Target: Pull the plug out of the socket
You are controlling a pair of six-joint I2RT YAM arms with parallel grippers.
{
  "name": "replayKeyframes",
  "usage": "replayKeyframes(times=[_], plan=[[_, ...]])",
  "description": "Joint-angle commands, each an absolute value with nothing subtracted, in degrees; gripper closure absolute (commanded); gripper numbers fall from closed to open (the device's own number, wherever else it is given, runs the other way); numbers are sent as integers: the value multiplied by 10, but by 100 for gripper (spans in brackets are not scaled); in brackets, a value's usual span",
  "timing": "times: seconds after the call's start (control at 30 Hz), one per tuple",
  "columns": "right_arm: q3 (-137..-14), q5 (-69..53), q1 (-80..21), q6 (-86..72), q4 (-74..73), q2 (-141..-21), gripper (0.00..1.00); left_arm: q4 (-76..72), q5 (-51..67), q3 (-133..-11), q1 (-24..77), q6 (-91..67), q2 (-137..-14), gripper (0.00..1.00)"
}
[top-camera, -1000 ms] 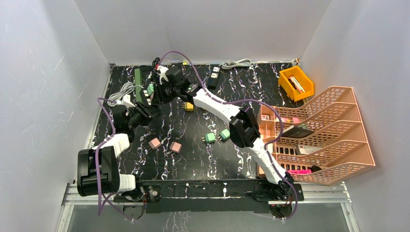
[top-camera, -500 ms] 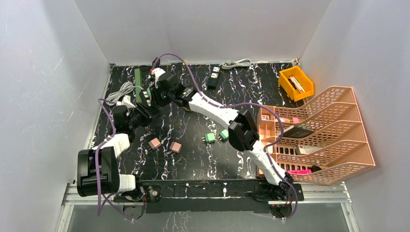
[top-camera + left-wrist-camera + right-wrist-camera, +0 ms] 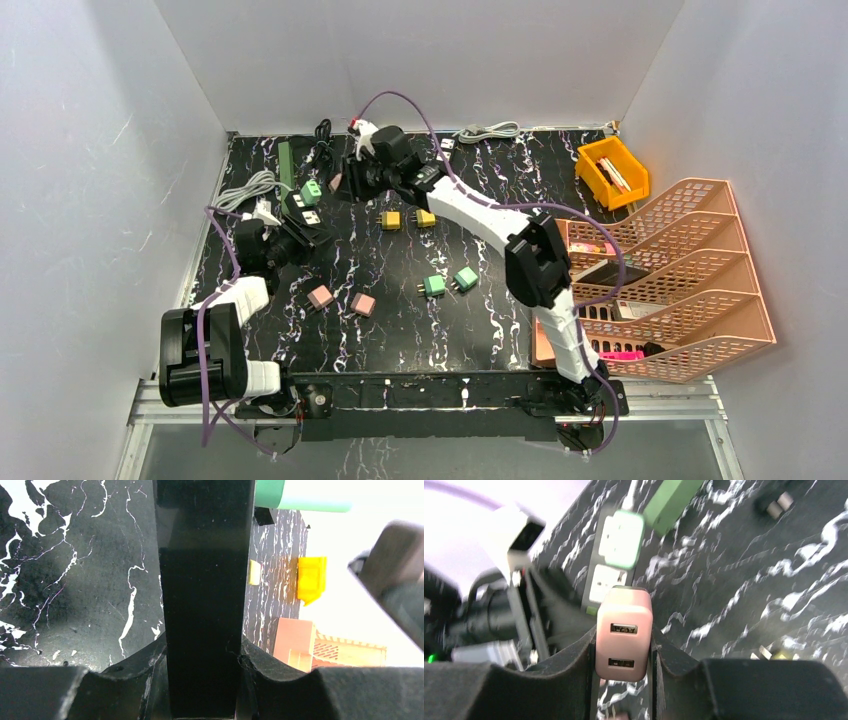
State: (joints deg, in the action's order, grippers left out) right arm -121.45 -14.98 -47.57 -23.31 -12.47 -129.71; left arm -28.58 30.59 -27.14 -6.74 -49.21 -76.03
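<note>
The black socket strip [image 3: 303, 208] lies at the left of the table with a green plug [image 3: 312, 190] still in it. My left gripper [image 3: 290, 238] is shut on the strip's near end; in the left wrist view the strip [image 3: 202, 570] fills the gap between the jaws of that gripper [image 3: 202, 652]. My right gripper [image 3: 348, 184] is shut on a pink USB plug [image 3: 624, 640], held clear of the strip to its right. In the right wrist view the strip's white sockets [image 3: 605, 583] and the green plug [image 3: 624, 537] lie beyond the pink plug.
Loose plugs lie mid-table: two yellow [image 3: 390, 219], two green [image 3: 433, 286], two pink [image 3: 320, 296]. A long green strip [image 3: 285, 165] and white cable [image 3: 248, 188] sit at the left. A yellow bin [image 3: 612, 172] and pink file trays [image 3: 665, 285] stand at the right.
My right gripper has moved up and to the right, away from the strip, with the pink plug in it; the plug has come out of its socket. The left gripper has stayed on the strip.
</note>
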Motion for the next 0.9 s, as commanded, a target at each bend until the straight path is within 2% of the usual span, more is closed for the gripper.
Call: replayKeyframes(times=[0.0, 0.07, 0.17, 0.33, 0.6, 0.67, 0.87], plan=[[-1049, -262, -462, -221, -18, -1174, 100, -295, 304, -293, -74, -481, -732, 100], [-995, -314, -449, -180, -36, -1150, 100, -289, 300, -295, -77, -478, -727, 100], [-985, -373, -453, -109, -130, -1159, 100, -283, 294, -294, -82, -478, -725, 100], [-961, -373, -478, -81, -160, -1183, 100, -288, 293, -289, -89, -486, -723, 100], [-1035, -386, -512, -122, -155, -1282, 100, -284, 292, -284, -89, -484, -714, 100], [-1051, -381, -516, -136, -158, -1303, 87, -280, 290, -284, -89, -483, -712, 100], [-1067, -374, -516, -154, -158, -1332, 76, -279, 284, -281, -90, -482, -707, 100]])
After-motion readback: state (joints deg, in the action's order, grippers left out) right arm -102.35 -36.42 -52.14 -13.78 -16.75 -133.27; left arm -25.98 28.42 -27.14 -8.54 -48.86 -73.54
